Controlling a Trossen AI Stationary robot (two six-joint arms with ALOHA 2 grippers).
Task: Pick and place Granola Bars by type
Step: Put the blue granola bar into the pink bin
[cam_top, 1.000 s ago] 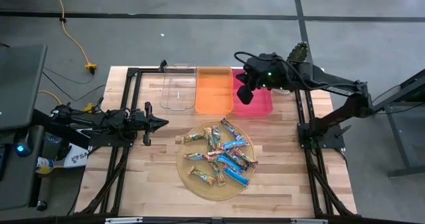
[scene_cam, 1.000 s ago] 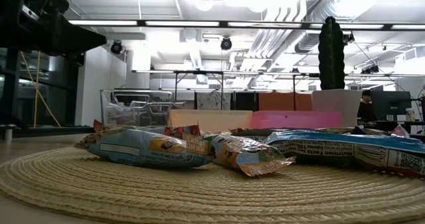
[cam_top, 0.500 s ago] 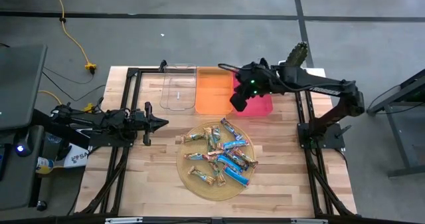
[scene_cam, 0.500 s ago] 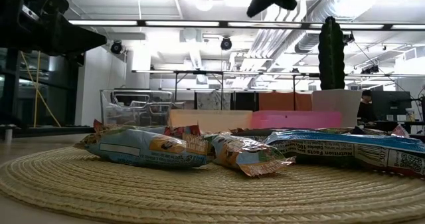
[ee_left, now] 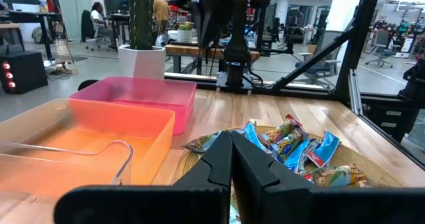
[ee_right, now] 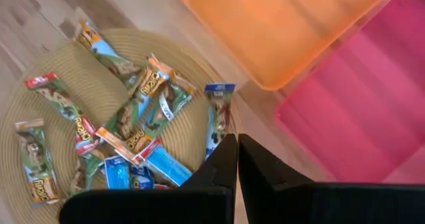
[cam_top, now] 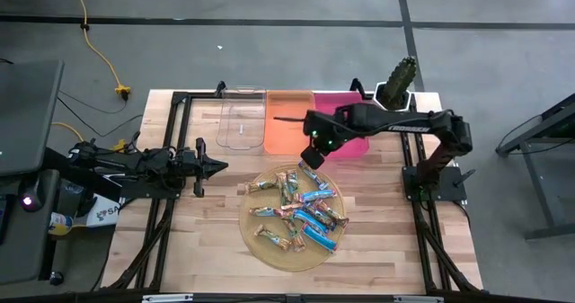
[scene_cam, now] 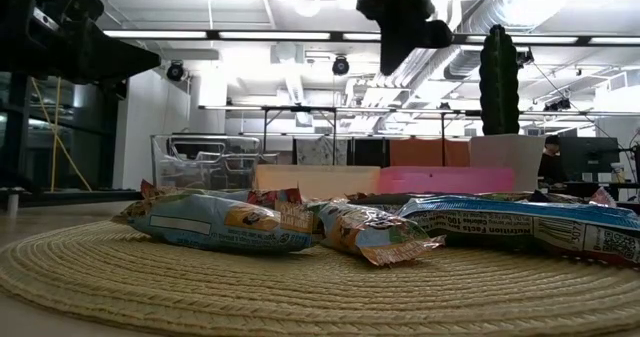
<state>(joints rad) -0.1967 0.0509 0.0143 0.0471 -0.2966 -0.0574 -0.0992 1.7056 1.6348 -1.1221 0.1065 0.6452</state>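
Observation:
Several granola bars (cam_top: 301, 209) in tan-green, blue and darker wrappers lie heaped on a round woven mat (cam_top: 243, 224) in the middle of the table. The right wrist view shows them from above (ee_right: 133, 134), and the low view from the side (scene_cam: 300, 227). My right gripper (cam_top: 312, 156) hangs shut over the mat's far edge, pointing steeply down and holding nothing (ee_right: 237, 144). It hangs well above the bars (scene_cam: 395, 37). My left gripper (cam_top: 220, 166) waits shut and level at the table's left, aimed at the bars (ee_left: 231, 144).
Three bins stand in a row along the far edge: a clear one (cam_top: 241, 119), an orange one (cam_top: 289, 121) and a pink one (cam_top: 350, 134). A cactus in a white pot (cam_top: 400, 76) stands at the far right corner. Bare wood lies around the mat.
My right gripper has come from above the pink bin toward the table's near-left, sinking toward the mat's far edge. It has tipped to point more steeply down and rolled somewhat, staying shut. The bars have not moved.

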